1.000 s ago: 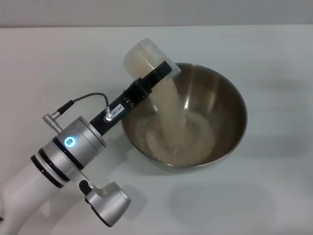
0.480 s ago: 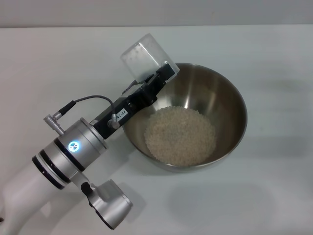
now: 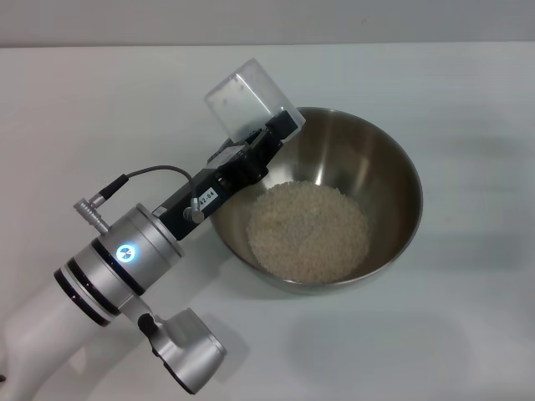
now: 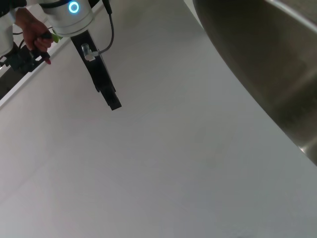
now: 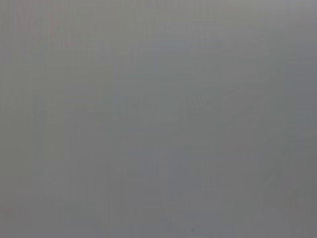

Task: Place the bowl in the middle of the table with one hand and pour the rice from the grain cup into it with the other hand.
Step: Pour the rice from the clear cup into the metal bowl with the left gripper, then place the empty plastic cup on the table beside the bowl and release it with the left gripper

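Left tool (image 3: 269, 134) holds tipped grain cup (image 3: 245, 98) over rice-filled bowl (image 3: 393, 167).

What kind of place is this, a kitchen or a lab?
Probably a robot test bench, not a kitchen: a bare white table, one steel bowl of rice, and the left gripper holding an emptied cup over the bowl's rim. No kitchen fittings show.
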`<state>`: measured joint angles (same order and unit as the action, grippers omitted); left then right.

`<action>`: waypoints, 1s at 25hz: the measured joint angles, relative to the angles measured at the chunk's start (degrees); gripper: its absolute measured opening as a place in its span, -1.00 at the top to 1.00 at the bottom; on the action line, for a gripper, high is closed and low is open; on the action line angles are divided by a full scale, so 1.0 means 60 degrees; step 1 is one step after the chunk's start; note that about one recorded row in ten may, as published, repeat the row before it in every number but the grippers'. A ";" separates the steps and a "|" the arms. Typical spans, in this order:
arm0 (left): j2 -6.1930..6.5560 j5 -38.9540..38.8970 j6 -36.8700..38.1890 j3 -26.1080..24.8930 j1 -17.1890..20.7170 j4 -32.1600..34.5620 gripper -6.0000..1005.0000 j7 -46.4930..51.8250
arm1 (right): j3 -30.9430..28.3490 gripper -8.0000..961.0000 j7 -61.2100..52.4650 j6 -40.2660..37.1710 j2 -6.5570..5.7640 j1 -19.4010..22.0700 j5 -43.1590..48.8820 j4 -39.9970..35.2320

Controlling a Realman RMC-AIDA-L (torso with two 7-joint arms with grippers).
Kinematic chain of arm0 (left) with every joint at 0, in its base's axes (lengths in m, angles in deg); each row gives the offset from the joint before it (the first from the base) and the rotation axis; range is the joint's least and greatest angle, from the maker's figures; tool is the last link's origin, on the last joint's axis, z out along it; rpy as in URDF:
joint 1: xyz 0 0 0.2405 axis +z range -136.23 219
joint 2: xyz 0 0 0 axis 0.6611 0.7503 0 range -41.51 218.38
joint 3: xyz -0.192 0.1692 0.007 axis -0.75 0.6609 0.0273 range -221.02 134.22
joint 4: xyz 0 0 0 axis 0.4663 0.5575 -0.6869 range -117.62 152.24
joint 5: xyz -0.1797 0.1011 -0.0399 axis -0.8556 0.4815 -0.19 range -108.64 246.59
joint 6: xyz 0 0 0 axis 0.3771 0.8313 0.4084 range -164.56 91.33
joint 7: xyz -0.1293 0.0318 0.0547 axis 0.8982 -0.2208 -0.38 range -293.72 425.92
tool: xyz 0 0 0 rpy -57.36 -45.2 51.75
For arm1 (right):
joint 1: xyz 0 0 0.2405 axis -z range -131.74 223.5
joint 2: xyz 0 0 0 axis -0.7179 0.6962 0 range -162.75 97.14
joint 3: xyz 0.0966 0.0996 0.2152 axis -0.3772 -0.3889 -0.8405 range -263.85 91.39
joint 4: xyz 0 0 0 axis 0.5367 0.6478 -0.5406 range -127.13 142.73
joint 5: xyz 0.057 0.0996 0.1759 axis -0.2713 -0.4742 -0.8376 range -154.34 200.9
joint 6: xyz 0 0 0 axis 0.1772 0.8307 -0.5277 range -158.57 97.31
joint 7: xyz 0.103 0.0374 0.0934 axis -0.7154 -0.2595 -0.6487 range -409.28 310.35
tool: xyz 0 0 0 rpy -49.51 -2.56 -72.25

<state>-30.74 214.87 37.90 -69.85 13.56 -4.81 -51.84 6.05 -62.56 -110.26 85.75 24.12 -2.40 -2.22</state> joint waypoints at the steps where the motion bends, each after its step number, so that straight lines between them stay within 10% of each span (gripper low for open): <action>1: 0.0000 0.0000 0.0000 0.0000 0.0007 -0.0015 0.82 -0.0015 | 0.0000 -0.03 0.0000 -0.0001 0.0002 0.0008 0.0000 0.0000; 12: 0.0001 -0.0220 -0.0336 -0.0535 0.0226 -0.0289 0.81 0.1136 | -0.0001 -0.03 0.0000 -0.0001 0.0002 -0.0042 0.0039 0.0000; 25: 0.0000 -0.1052 0.0119 -0.2093 0.1021 -0.0847 0.79 1.0124 | 0.0048 -0.03 -0.0001 0.0000 0.0003 -0.0078 0.0048 0.0000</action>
<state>-30.74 208.56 38.61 -82.41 19.69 -9.90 8.91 6.33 -62.56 -110.26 85.76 23.65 -2.11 -2.22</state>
